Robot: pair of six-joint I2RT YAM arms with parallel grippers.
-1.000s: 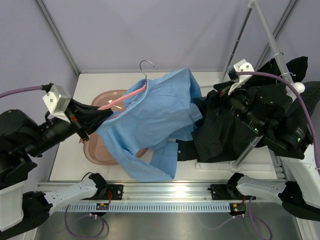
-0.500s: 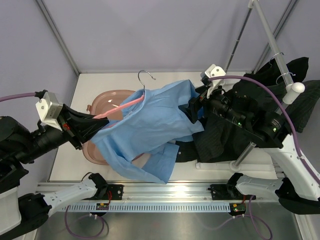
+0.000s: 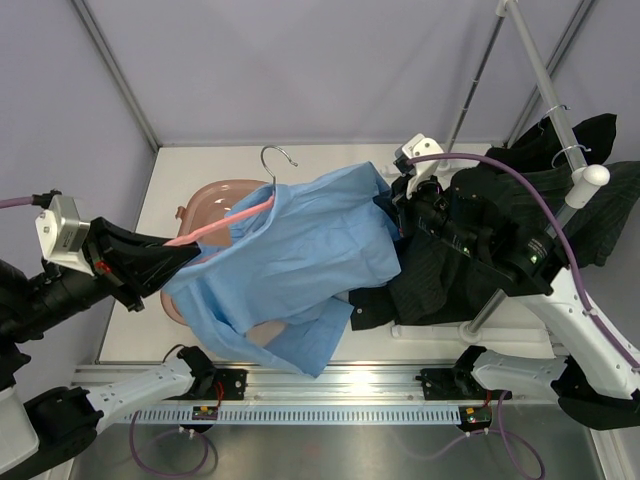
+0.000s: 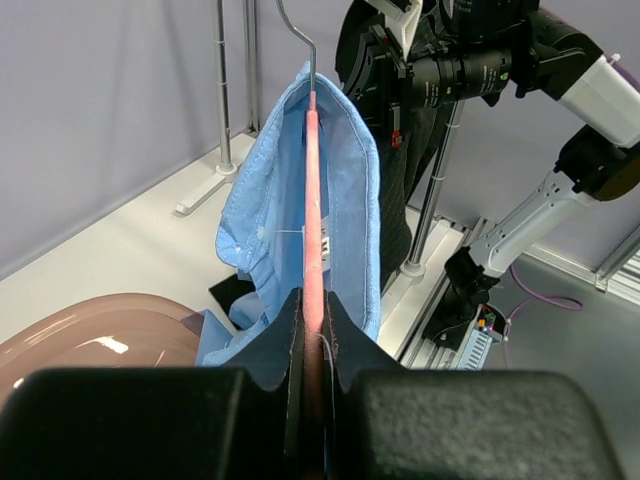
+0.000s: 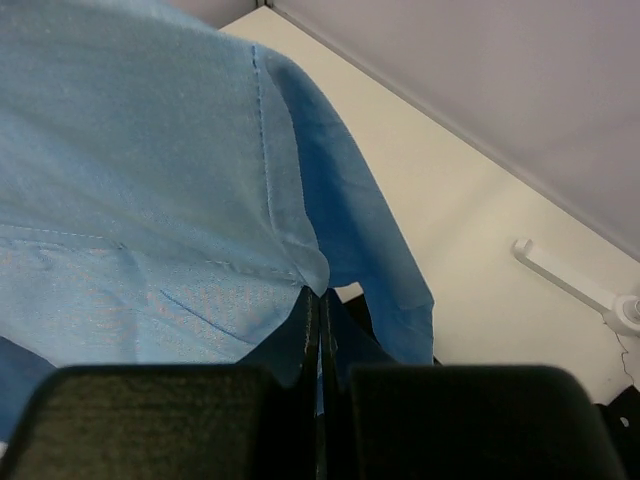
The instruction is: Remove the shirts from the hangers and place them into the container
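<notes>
Counter (image 3: 330,160): white surface under everything, with the rack pole (image 3: 545,85) rising at 2 o'clock.
Dark shirts (image 3: 450,285): bunched at 3 o'clock on the rack side, partly hidden behind the right arm.
Light blue shirt (image 3: 300,260): at the centre, on its hanger and stretched between the two arms. Over the last second it has been drawn toward 8 o'clock.
Container (image 3: 215,198): pinkish-brown tub at 9 o'clock, mostly hidden under the blue cloth, with the rim and inside of its far left part showing.
Left end effector (image 4: 312,312): at 8 o'clock, jaws clamped on the bar of the hanger. It has backed off toward 8 o'clock, taking the hanger with it.
Right end effector (image 5: 318,302): at 2 o'clock of the shirt. It was wide open a second ago and is now pinched shut on the blue shoulder seam (only a thin fold, so the jaws look nearly closed).
Pink hanger (image 3: 225,222): runs inside the collar, its hook (image 3: 275,155) free in the air at 11 o'clock.
Meaning: the cloth is pinned at one end and the hanger gripped at the other, so pulling them apart should slide the hanger out. The shirt is not in the tub yet.
</notes>
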